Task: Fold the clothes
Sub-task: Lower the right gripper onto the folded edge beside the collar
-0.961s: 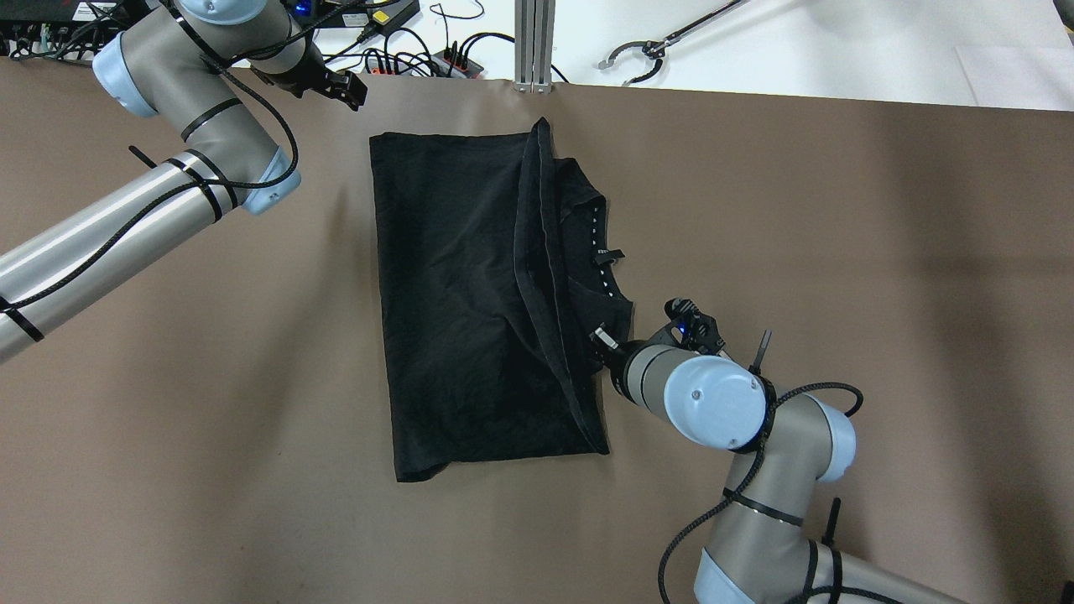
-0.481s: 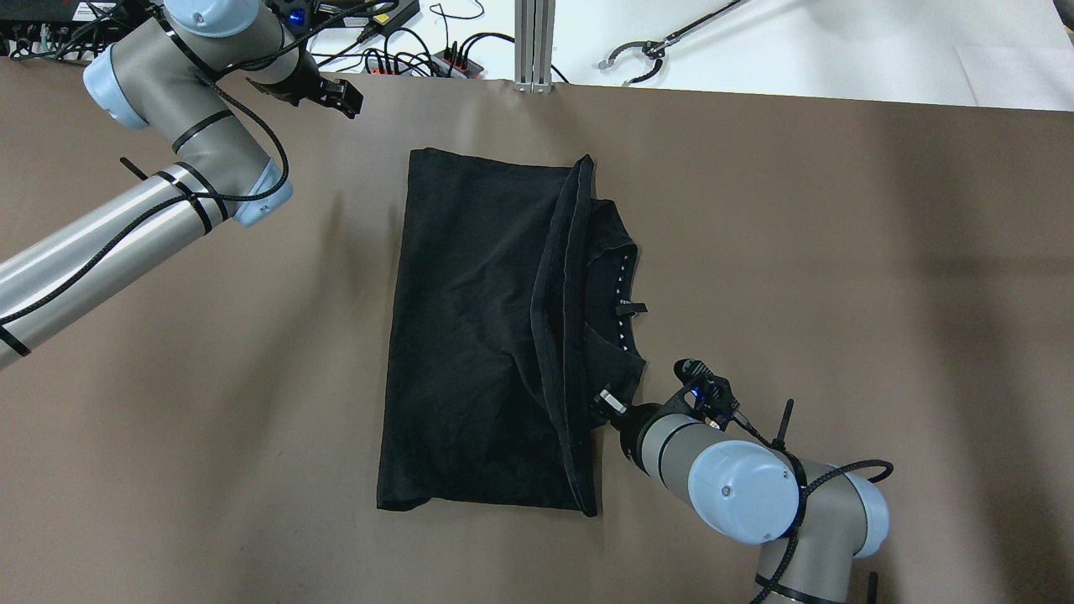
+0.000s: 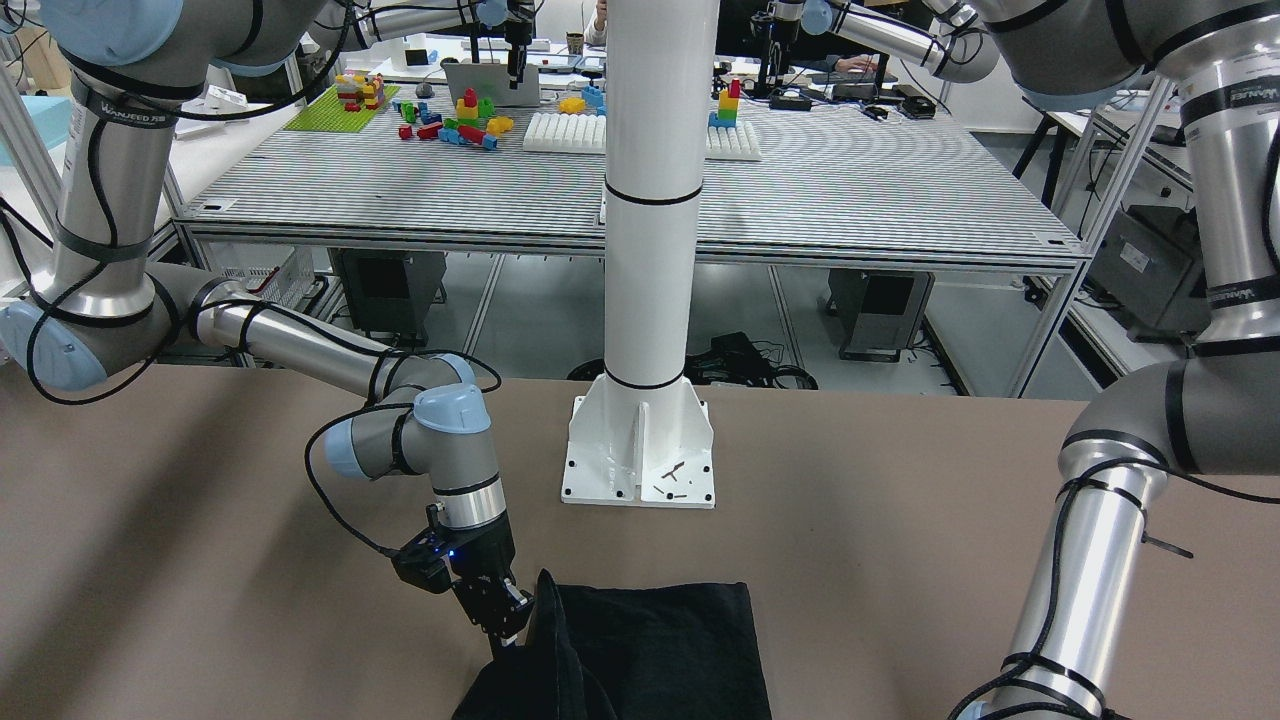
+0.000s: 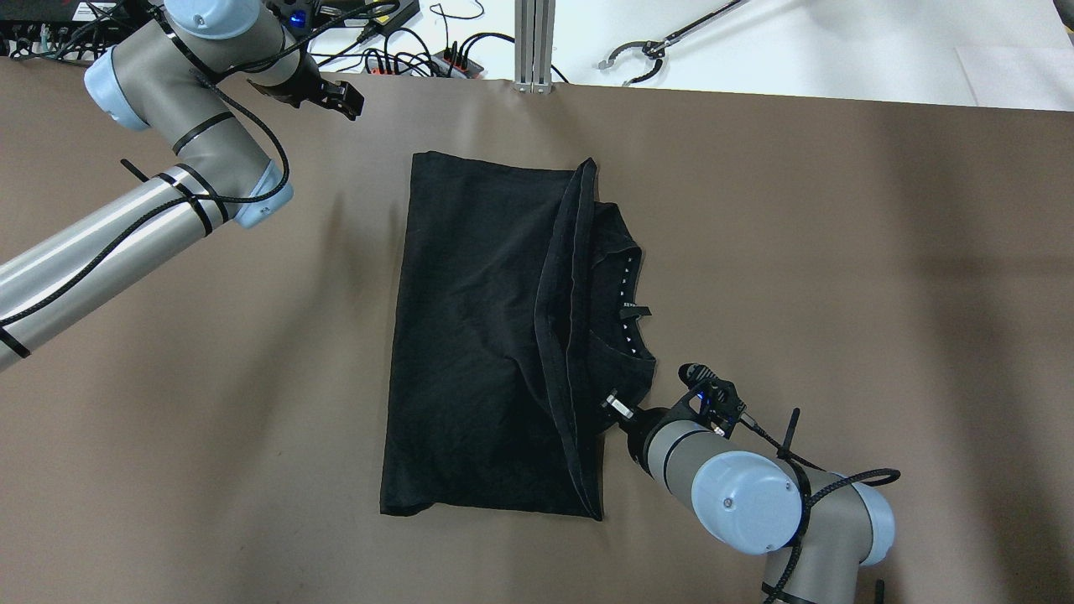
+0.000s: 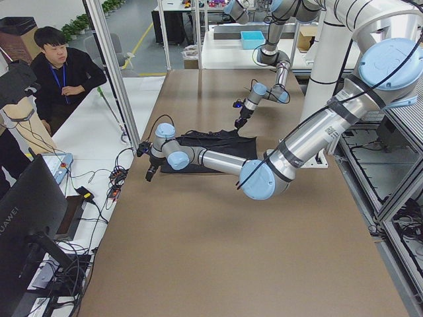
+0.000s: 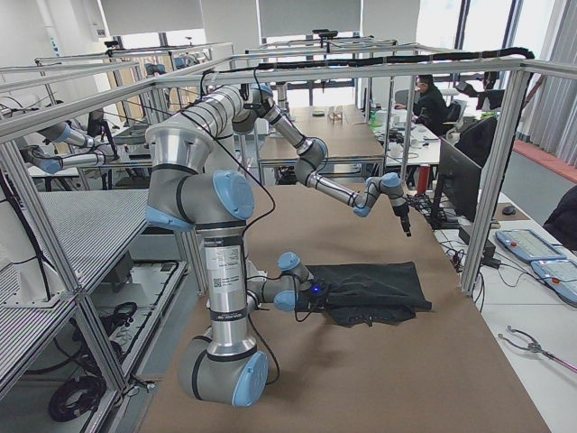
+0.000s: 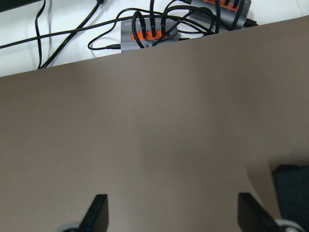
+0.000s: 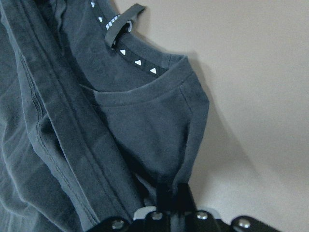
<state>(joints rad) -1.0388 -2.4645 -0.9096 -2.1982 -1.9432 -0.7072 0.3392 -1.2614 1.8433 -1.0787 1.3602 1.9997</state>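
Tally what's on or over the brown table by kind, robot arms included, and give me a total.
Black garment: 1
Robot arms: 2 (left arm, right arm)
White pillar: 1
Total: 4

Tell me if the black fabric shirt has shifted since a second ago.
Yes. The black fabric shirt slid rightward and toward the robot, away from the aluminium post.
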